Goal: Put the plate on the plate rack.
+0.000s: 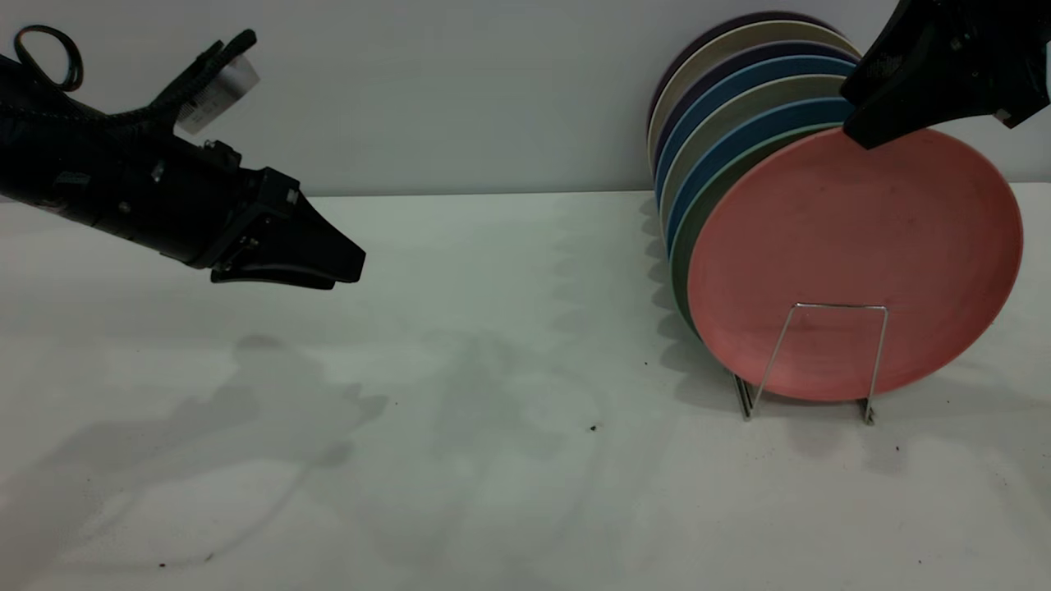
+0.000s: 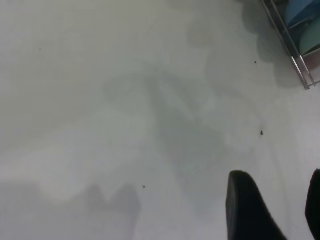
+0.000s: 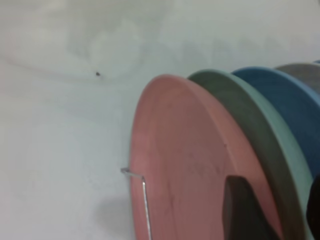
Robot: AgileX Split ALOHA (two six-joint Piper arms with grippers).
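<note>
The salmon-pink plate (image 1: 854,254) stands upright in the front slot of the silver wire plate rack (image 1: 837,306), leaning back on the teal-green plate (image 1: 683,246). My right gripper (image 1: 854,135) is at the plate's top rim. In the right wrist view the gripper (image 3: 275,182) is open: one finger lies in front of the pink plate's face (image 3: 185,160) and the other behind the teal-green plate's rim (image 3: 240,100). A rack wire (image 3: 145,210) shows before the plate. My left gripper (image 1: 349,267) hovers open and empty over the table at the left.
Several more plates, blue (image 1: 739,131), grey and cream, stand in the rack behind the teal-green one. The rack's end (image 2: 300,65) shows in the left wrist view. The white table (image 1: 493,369) carries a few dark specks. A grey wall stands behind.
</note>
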